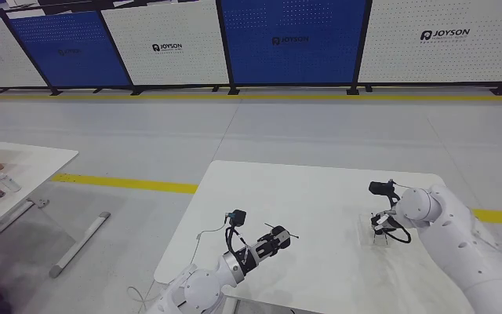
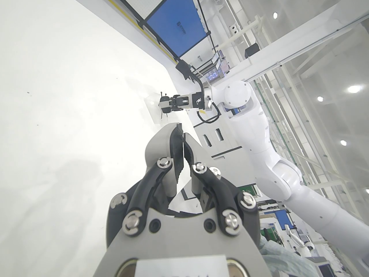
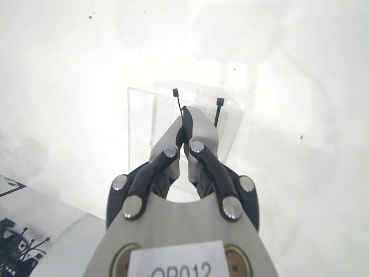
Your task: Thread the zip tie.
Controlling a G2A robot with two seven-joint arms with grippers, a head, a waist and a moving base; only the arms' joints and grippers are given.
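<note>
Your right gripper (image 3: 185,115) is pinched tight on a slim black plastic zip tie (image 3: 178,99). It grips the strap just short of the square head, and that head pokes out past the fingertips. The tie stands in a clear acrylic stand (image 3: 138,122). A second black zip tie (image 3: 218,112) stands in the same stand, just beside the one you hold and apart from the fingers. The stand itself rests on the white table (image 3: 72,59).

Now look well apart from the stand, off to the robot's left. Your left gripper (image 2: 182,129) has its fingers pressed together there. From above, a thin black strap (image 1: 293,235) crosses its tips and sticks out on both sides, so it looks clamped on that strap.
</note>
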